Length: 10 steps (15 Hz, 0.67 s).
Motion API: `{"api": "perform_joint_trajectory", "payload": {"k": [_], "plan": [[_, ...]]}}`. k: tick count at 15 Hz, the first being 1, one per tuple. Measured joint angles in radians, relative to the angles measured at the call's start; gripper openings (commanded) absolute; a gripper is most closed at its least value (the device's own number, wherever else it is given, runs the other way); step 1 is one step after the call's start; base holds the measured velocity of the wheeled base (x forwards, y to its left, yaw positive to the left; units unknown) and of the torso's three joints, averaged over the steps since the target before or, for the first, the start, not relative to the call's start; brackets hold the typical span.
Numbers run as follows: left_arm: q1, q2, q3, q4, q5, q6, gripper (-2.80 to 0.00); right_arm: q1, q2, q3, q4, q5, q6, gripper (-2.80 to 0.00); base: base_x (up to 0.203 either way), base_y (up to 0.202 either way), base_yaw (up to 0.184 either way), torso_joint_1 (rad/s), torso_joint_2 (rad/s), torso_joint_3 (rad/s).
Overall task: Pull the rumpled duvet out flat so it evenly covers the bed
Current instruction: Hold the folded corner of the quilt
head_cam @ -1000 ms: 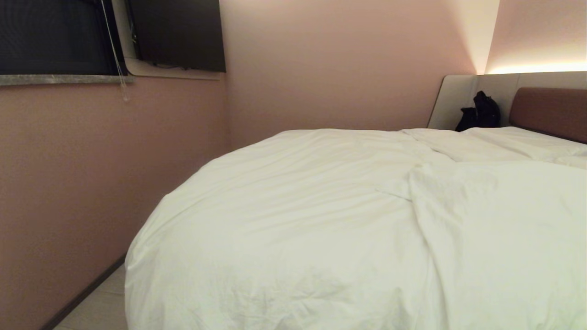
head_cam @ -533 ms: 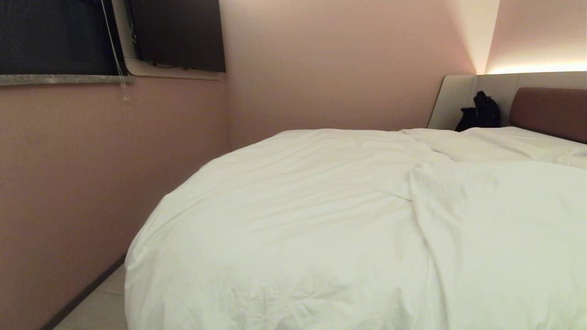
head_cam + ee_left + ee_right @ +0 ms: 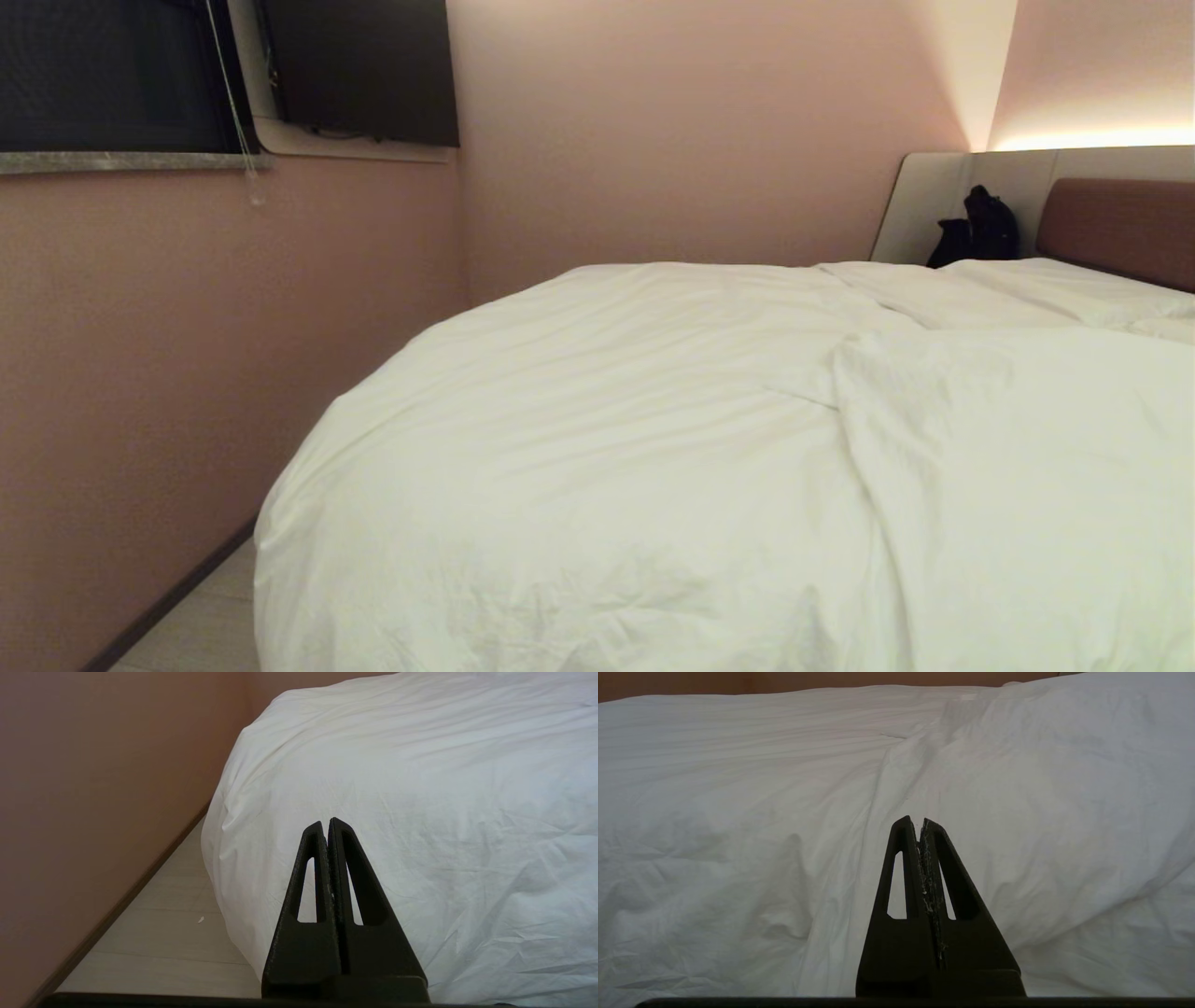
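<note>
We find both claws, left gripper and right gripper, clenched empty short of the duvet, heaped toward the bed's three o'clock side; gripping its near edge comes next.

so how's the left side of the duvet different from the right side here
The left part of the duvet lies smoother, with shallow wrinkles, and rounds down over the bed's corner toward the floor. The right part of the duvet sits higher, an overlapping layer with a raised edge. Both are white and puffy.
</note>
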Motion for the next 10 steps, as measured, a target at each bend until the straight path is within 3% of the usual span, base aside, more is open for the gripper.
{"api": "perform_joint_trajectory", "payload": {"k": [4,10], "plan": [[0.0,0.0,0.0,0.001,0.0,0.002,-2.8,0.0,0.0,0.0,0.0,0.0,0.0,-2.8,-0.016,0.0,-0.002,0.002,0.0,0.001],[0.0,0.0,0.0,0.001,-0.001,0.006,-2.8,0.0,0.0,0.0,0.0,0.0,-0.001,-2.8,-0.17,0.0,0.0,0.003,0.0,0.003]]}}
